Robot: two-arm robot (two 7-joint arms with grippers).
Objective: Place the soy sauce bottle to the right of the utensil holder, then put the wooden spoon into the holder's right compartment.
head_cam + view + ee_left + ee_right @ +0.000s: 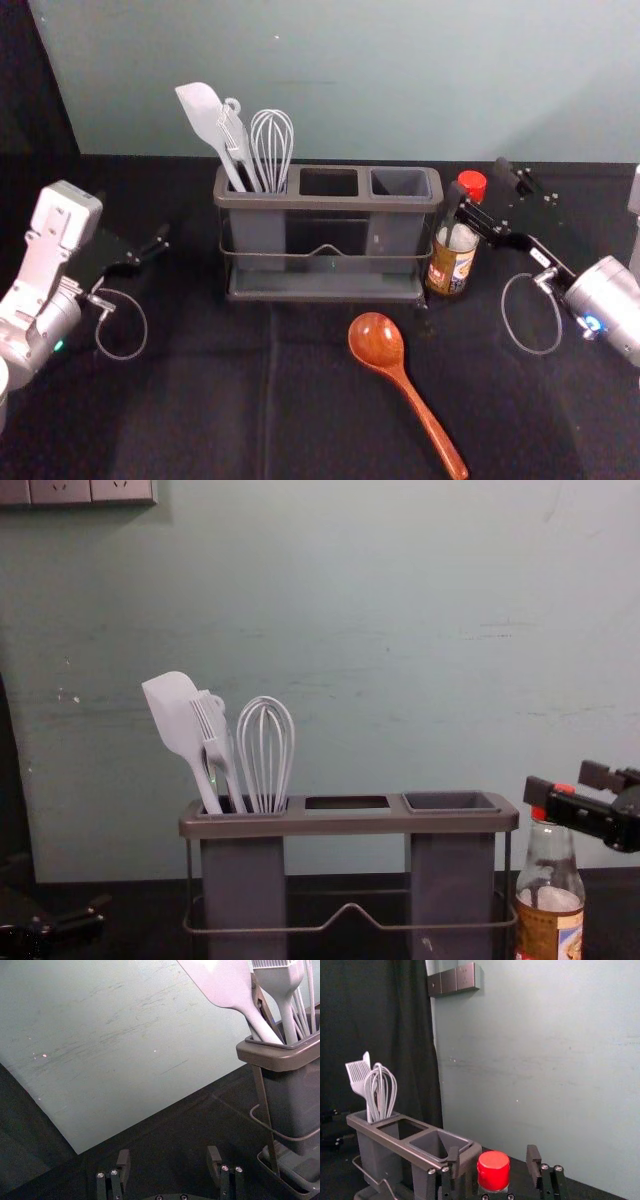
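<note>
The soy sauce bottle [450,262], red-capped, stands upright close beside the right end of the utensil holder [322,296]. My right gripper [484,190] is open at the height of its cap. In the right wrist view the red cap [493,1170] lies between the separated fingers of my right gripper [491,1162]; the chest view has one finger across the bottle's neck area. The wooden spoon [378,342] lies in front of the holder, bowl toward it. My left gripper [158,243] hangs open left of the holder; the left wrist view shows my left gripper [169,1159] with nothing between its fingers.
White utensils, a spatula [203,115], a brush and a whisk [272,145], stand in the holder's left compartment. Its middle opening [329,182] and right compartment [400,183] hold nothing visible. A pale wall [350,80] rises behind the black-covered table [200,400].
</note>
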